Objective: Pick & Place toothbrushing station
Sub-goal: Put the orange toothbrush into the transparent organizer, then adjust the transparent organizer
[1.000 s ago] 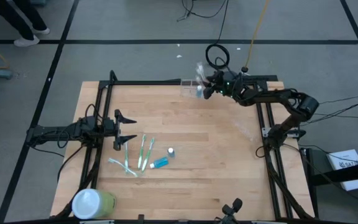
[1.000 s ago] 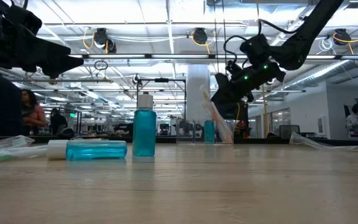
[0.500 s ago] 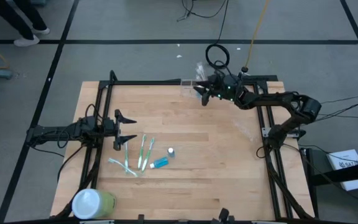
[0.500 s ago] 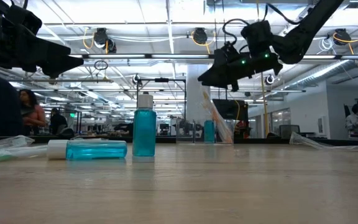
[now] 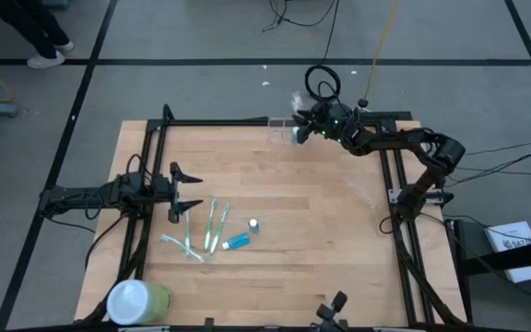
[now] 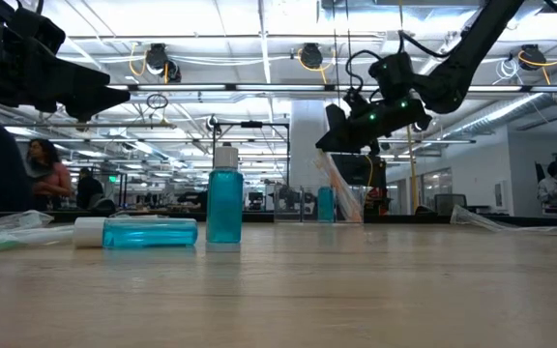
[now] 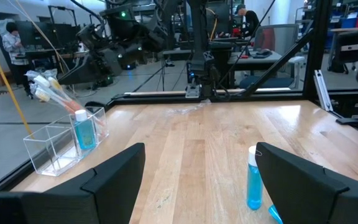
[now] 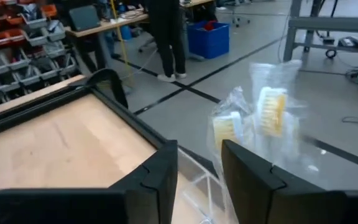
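Toothbrushing station (image 5: 284, 130) sits at the far edge of the table (image 5: 321, 240), just inside the black frame rail, same spot as half a second ago as far as we can see. What changed is the right gripper (image 5: 300, 132): a moment back it was pointing lower over the wood beside the holder, and now it has swung back up toward the station, hanging above it, close to where it was a second ago. In the low view the right gripper (image 6: 329, 138) is tilted nose-down above the clear walls (image 6: 307, 205).

From the left wrist view the station (image 7: 64, 140) is a low clear box, its long axis running roughly along the table's far edge. It holds a small blue bottle (image 7: 84, 129) upright in the middle compartment, and wrapped brushes (image 7: 50, 86) stick out of it, leaning toward the bottle's side.

The right gripper's fingers (image 8: 157, 174) are spread with a gap, nothing between them, and the wrapped brush heads (image 8: 269, 112) show just past them.

The left gripper (image 5: 184, 192) hasn't moved, fingers wide apart and holding nothing, parked on the left side of the table near the loose toothbrushes (image 5: 212, 224). Next to those lie a blue tube (image 5: 237, 242) and a second small bottle (image 5: 253, 224). The green cylinder with the white lid (image 5: 137, 301) is at the near left corner.
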`<action>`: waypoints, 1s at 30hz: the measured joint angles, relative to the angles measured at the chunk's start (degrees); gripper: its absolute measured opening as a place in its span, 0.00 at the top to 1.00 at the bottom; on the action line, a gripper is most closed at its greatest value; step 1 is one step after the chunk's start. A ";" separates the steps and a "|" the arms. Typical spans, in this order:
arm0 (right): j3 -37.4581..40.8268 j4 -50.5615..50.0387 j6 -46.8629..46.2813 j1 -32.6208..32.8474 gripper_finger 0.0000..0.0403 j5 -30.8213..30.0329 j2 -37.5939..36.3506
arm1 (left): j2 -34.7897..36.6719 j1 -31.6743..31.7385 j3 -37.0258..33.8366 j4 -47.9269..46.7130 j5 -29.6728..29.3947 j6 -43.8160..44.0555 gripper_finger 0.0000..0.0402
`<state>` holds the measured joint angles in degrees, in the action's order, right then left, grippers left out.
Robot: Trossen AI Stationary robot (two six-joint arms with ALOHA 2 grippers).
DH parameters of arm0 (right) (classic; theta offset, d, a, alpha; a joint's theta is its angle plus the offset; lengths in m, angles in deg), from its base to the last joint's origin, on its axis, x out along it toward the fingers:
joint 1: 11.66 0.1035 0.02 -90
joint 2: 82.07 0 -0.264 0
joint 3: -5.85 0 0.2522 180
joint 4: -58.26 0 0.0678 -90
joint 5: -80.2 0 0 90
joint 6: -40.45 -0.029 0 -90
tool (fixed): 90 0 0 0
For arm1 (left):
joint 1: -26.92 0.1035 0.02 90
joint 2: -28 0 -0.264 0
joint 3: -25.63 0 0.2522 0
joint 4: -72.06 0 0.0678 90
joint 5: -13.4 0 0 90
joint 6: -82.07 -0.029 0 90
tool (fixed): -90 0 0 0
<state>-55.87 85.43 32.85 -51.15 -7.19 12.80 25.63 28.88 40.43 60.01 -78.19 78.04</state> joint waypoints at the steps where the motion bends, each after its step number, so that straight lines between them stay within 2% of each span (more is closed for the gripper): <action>1: 0.00 0.07 0.54 0.02 0.72 -0.02 -0.02 | -0.01 0.00 0.00 0.01 0.00 0.00 0.23; 5: 0.00 -0.58 0.97 0.33 0.73 0.96 -1.67 | 0.00 0.00 0.00 0.01 0.00 0.00 0.23; 9: 0.02 -6.54 1.01 2.20 0.74 8.85 -5.86 | 0.00 0.00 -0.02 0.00 -0.01 -0.01 0.23; 12: 0.01 -16.94 3.28 4.21 0.74 12.97 -9.80 | 0.00 0.00 -0.02 0.01 -0.02 0.00 0.23; 14: 0.02 -25.97 4.73 5.24 0.74 9.02 -11.92 | 0.00 0.00 0.00 0.01 -0.01 0.00 0.23; 16: 0.06 -35.84 5.07 5.89 0.74 2.09 -13.68 | 0.00 0.00 -0.02 0.00 -0.01 0.00 0.23; 19: 1.76 -42.74 2.71 6.61 0.74 -8.21 -14.85 | 0.00 0.00 0.00 0.01 0.00 0.00 0.23; 24: 5.67 -39.36 -0.04 5.34 0.74 -16.48 -13.57 | -0.01 0.00 0.00 0.01 -0.01 0.00 0.23; 30: 6.23 -34.60 -0.88 1.67 0.74 -17.54 -8.14 | 0.00 0.00 -0.01 -0.02 -0.02 0.00 0.23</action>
<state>-49.64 50.83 31.97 -49.48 -24.73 4.65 25.63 28.88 40.42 59.98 -78.21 78.04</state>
